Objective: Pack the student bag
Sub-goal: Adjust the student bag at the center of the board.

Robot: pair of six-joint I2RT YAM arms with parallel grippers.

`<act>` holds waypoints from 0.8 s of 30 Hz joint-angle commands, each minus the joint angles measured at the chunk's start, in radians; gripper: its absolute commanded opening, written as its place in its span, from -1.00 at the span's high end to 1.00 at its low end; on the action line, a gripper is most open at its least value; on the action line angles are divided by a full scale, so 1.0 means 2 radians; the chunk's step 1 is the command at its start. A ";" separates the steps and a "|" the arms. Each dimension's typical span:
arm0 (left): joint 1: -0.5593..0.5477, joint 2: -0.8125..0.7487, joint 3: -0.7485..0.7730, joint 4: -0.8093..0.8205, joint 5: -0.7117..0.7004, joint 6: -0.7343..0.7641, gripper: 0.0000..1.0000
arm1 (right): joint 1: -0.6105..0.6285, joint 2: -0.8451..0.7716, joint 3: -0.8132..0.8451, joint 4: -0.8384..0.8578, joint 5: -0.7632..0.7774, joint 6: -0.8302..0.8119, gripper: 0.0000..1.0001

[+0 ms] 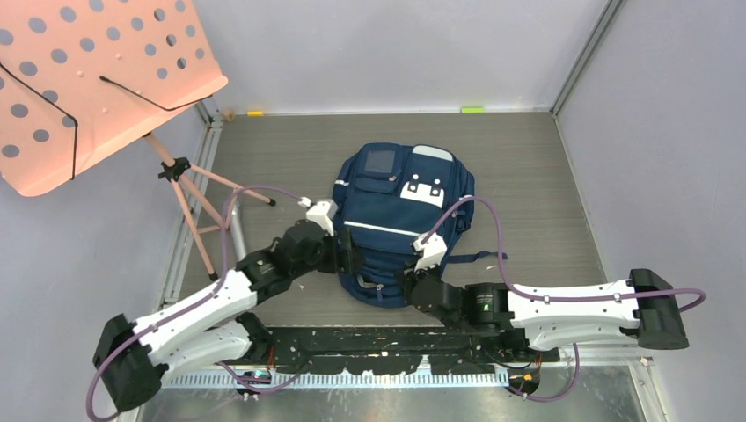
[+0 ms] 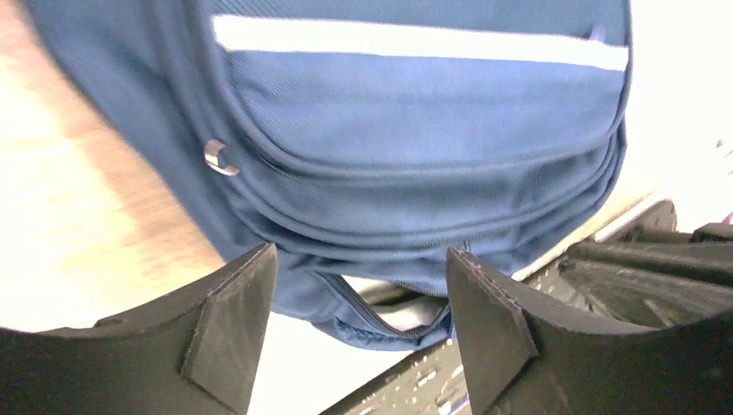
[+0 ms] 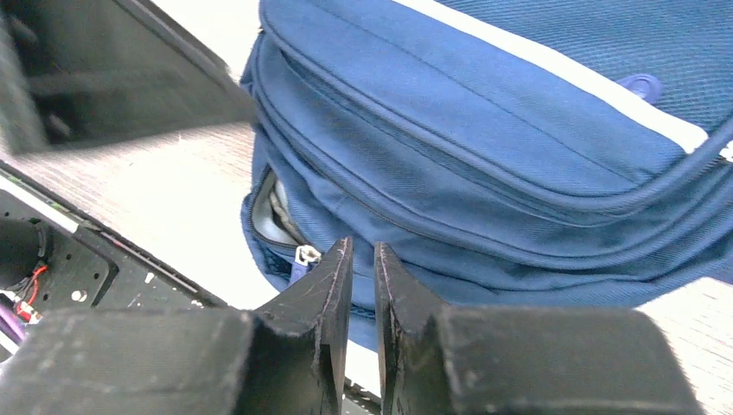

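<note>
Lying flat on the grey wood-grain table (image 1: 545, 176), the student bag (image 1: 396, 229) sits near the middle with its front pocket and white buckle patches facing up and one end close to the arm bases. Dark straps trail out on its right side.

The left gripper (image 1: 345, 251) is low at the bag's left edge, about halfway along. In the left wrist view its fingers (image 2: 233, 320) are spread wide, nothing between them, and the gripper (image 2: 359, 259) faces the bag (image 2: 415, 130) side-on. A white stripe (image 2: 415, 39) runs across the top of that view, and a small metal zip pull (image 2: 220, 158) hangs on the left seam.

The right gripper (image 1: 412, 286) is at the bag's near right corner. From the right wrist, the fingers (image 3: 328, 303) are almost pressed together, only a thin slit between them, and the gripper (image 3: 363, 246) has its tips against the lowest zipped seam of the bag (image 3: 519, 156). Whether any fabric is caught in the slit I cannot tell. Just left of the tips sits a zip slider (image 3: 304, 255), and beside it the seam gapes, showing something pale inside (image 3: 272, 216).

A pink perforated music stand (image 1: 97, 79) stands off to the far left, well apart from the bag
</note>
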 commanded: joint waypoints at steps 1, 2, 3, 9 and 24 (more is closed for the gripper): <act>0.059 -0.054 0.048 -0.078 -0.024 0.062 -0.51 | -0.004 -0.026 -0.012 -0.027 0.028 0.017 0.57; 0.077 -0.058 0.055 -0.085 -0.014 0.072 -0.52 | -0.005 -0.028 -0.013 -0.027 0.028 0.018 0.57; 0.104 -0.060 0.060 -0.087 -0.001 0.080 -0.53 | -0.005 -0.028 -0.014 -0.027 0.028 0.020 0.57; 0.201 0.007 0.073 -0.002 0.163 0.097 -0.31 | -0.006 -0.009 -0.011 -0.024 0.017 0.031 0.57; 0.206 0.159 0.093 0.099 0.286 0.100 -0.18 | -0.051 -0.061 0.019 -0.173 0.011 0.086 -0.51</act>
